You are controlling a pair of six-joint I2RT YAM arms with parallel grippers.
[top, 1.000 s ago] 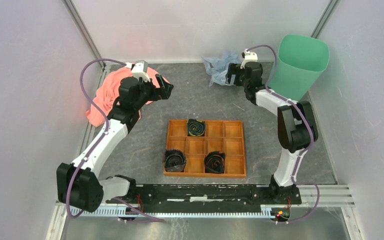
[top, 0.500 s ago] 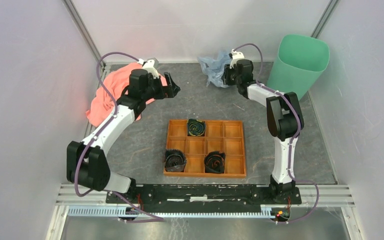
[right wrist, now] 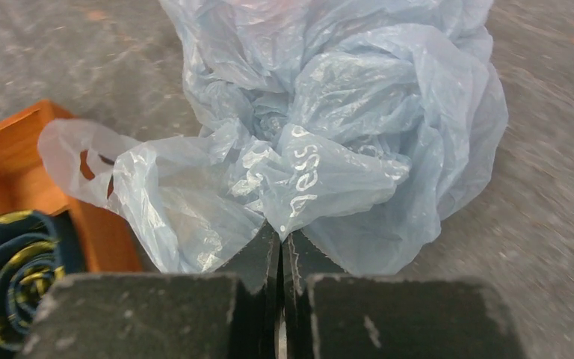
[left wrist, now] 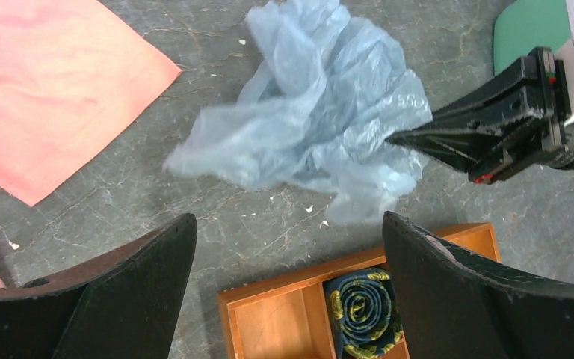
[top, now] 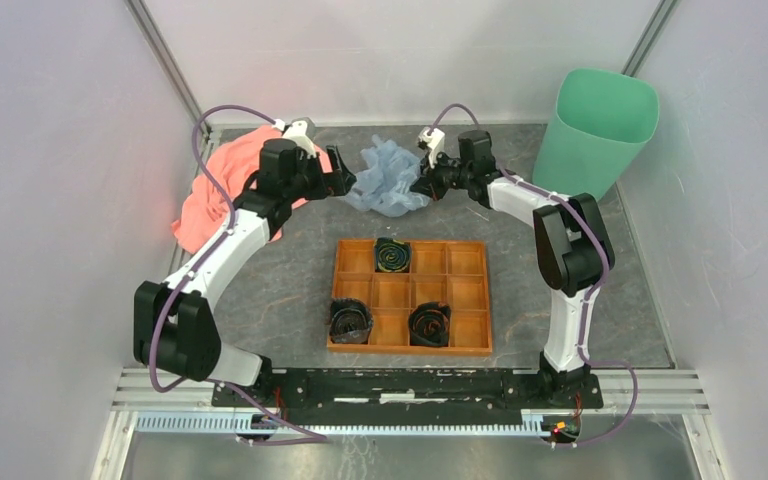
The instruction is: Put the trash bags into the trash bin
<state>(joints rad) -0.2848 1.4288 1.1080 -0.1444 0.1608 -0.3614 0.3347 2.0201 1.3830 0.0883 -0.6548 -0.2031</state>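
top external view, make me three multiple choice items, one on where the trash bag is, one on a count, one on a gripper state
1. The pale blue trash bag is: A at the near edge; B in the far right corner; C between the left gripper and the right gripper.
2. Dark coiled rolls in the wooden tray: A two; B three; C five.
3. The right gripper is: A shut on that bag; B wide open; C out of view.
Key: 1 C, it bunches between the two; 2 B, three compartments hold one each; 3 A, the right wrist view shows plastic pinched between closed fingers.
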